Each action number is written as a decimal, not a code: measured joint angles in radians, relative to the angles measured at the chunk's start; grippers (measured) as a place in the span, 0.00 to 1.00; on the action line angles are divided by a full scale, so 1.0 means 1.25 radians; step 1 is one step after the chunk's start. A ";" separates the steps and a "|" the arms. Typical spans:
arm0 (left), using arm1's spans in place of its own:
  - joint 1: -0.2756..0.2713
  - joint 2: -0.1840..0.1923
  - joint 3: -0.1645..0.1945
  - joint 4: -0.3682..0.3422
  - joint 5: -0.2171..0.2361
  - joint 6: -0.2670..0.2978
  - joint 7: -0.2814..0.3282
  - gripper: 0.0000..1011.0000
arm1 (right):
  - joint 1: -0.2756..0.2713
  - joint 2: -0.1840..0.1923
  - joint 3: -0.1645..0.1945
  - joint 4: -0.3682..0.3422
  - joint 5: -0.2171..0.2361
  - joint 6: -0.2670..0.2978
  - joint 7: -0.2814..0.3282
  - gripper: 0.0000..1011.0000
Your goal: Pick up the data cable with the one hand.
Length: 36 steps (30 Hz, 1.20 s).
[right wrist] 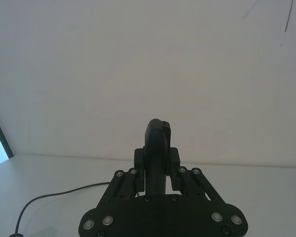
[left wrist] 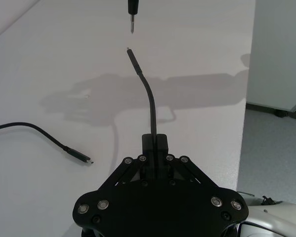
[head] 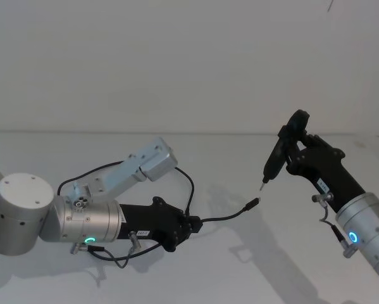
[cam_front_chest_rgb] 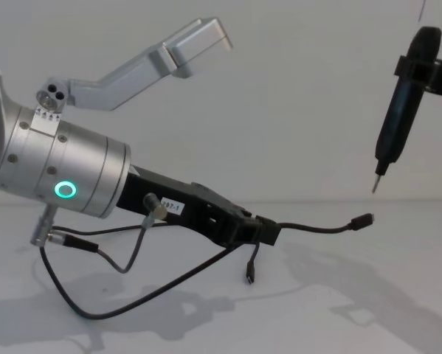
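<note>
My left gripper (head: 194, 223) is the flat black two-jaw one on the silver cylinder with the green ring light (cam_front_chest_rgb: 63, 190), and it is shut on the data cable (head: 230, 214). A short length of the thin black cable sticks out forward, and its small plug (cam_front_chest_rgb: 364, 219) hangs in the air above the white table. In the left wrist view the cable (left wrist: 148, 94) rises from between the jaws, while its other end (left wrist: 83, 158) lies on the table. My right gripper (head: 292, 142) is raised at the right, shut on a slim black tool (cam_front_chest_rgb: 398, 125) with a pale tip just above the plug.
A short dark wire with silver barrel plugs (cam_front_chest_rgb: 66, 240) hangs under my left wrist. The white table (head: 195, 278) meets a plain white wall behind. Its side edge (left wrist: 244, 113) drops to the floor in the left wrist view.
</note>
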 joint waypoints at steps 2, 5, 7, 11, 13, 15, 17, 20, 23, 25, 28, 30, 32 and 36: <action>0.000 0.000 0.000 0.000 0.000 0.000 0.000 0.03 | 0.002 0.000 -0.001 0.006 0.000 0.000 0.000 0.28; 0.000 0.001 0.000 0.000 0.000 -0.001 -0.001 0.03 | 0.004 0.001 -0.002 0.013 0.000 0.000 0.000 0.28; 0.000 0.001 0.000 0.000 -0.001 -0.001 -0.001 0.03 | 0.004 0.001 -0.002 0.016 0.000 0.000 0.000 0.28; -0.001 0.001 0.000 0.000 -0.001 -0.001 -0.002 0.03 | 0.004 0.001 -0.003 0.024 0.000 0.000 0.000 0.28; -0.001 0.001 0.000 0.000 -0.001 -0.002 -0.002 0.03 | 0.005 0.001 -0.003 0.026 0.000 0.000 0.001 0.28; -0.001 0.001 0.000 0.000 -0.001 -0.002 -0.002 0.03 | 0.005 0.001 -0.003 0.030 -0.001 0.000 0.001 0.28; -0.001 0.001 0.000 0.000 -0.001 -0.002 -0.002 0.03 | 0.005 0.001 -0.003 0.033 -0.002 0.000 0.002 0.28; -0.001 0.001 0.000 0.000 -0.001 -0.002 -0.002 0.03 | 0.006 0.001 -0.003 0.036 -0.002 0.001 0.003 0.28; -0.001 0.002 0.000 0.000 0.000 -0.002 -0.002 0.03 | 0.008 0.002 -0.003 0.040 -0.002 0.001 0.006 0.28; -0.001 0.002 0.000 0.000 0.000 -0.002 -0.002 0.03 | 0.008 0.002 -0.004 0.042 -0.003 0.001 0.006 0.28; -0.001 0.002 0.000 0.000 0.000 -0.002 -0.002 0.03 | 0.010 0.003 -0.005 0.046 -0.003 0.001 0.008 0.28; -0.001 0.002 0.000 0.000 0.000 -0.002 -0.002 0.03 | 0.011 0.003 -0.005 0.048 -0.003 0.001 0.009 0.28; -0.001 0.002 0.000 0.000 0.000 -0.002 -0.002 0.03 | 0.012 0.004 -0.006 0.051 -0.003 0.001 0.010 0.28; -0.001 0.002 0.000 0.000 0.000 -0.002 -0.002 0.03 | 0.015 0.004 -0.008 0.056 -0.005 0.000 0.012 0.28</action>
